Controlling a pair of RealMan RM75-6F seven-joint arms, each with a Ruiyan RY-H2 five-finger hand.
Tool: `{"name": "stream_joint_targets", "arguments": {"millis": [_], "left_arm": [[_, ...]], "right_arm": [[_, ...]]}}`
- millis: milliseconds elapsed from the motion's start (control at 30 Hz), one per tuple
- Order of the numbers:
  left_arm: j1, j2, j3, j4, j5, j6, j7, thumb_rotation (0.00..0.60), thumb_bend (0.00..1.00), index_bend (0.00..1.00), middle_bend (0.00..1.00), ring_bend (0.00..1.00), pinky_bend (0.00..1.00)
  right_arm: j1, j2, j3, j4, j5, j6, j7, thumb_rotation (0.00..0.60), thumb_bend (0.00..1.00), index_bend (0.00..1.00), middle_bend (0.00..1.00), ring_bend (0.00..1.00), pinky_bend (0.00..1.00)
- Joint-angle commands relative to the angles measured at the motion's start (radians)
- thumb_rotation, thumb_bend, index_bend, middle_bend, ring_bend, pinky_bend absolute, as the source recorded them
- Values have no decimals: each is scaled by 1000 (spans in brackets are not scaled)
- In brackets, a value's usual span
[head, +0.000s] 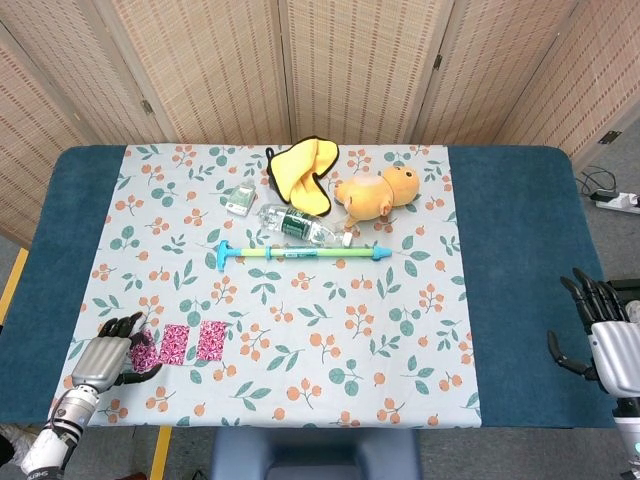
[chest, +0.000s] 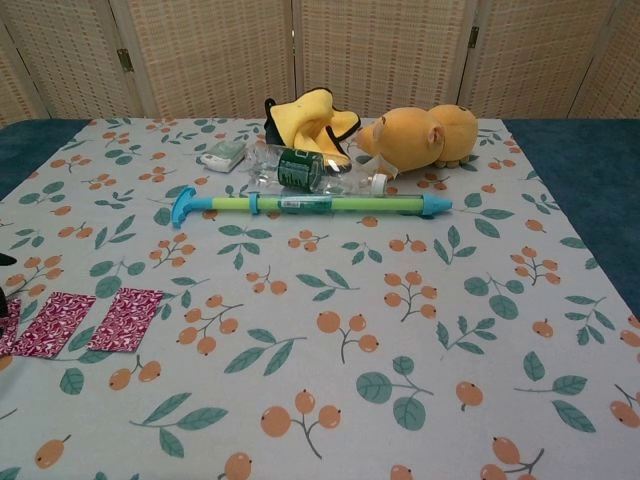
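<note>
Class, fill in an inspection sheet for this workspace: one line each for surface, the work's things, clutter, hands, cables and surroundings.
Surface: table with blue cover, floral cloth over its middle.
Work's things: pink patterned packets lying flat in a row near the front left corner; three in all.
Clutter: blue-green stick, plastic bottle lying down, orange plush toy, yellow cloth, small packet, all at the far middle.
Hands: left hand at the leftmost packet, contact unclear; right hand at the right table edge, fingers apart, holding nothing.
Cables: power strip with cords on the floor, right.
Surroundings: woven folding screens behind.
</note>
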Motion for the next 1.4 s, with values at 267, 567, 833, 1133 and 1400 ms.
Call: {"name": "stream_joint_targets", "arguments": {"millis": [267,567,833,1133,1400], "left_arm": [[-61,-1,-50,-45,50,-19,-10,600,273,247,0,0,0],[-149,-27,-70,-110,17,-103,125,600,272,206,0,0,0],[-197,-72,-78,-123,-106,-139,248,595,273,185,0,0,0],[-214,-112,-63,-115,-184,-131,298,595,273,186,0,0,0],[-225,-126,-55,-99,-218,-126,303,595,273,182,0,0,0]], "right_arm": [[-3,7,3,1,-2,9,6,400,520,0,0,0,0],[-2,8,4,10,3,4,17,400,519,0,0,0,0],[1,3,6,32,14,-9,35,401,520,0,0,0,0],[7,-4,6,50,18,-22,50,401,520,0,0,0,0],[6,-7,5,58,19,-24,59,399,519,0,0,0,0]]}}
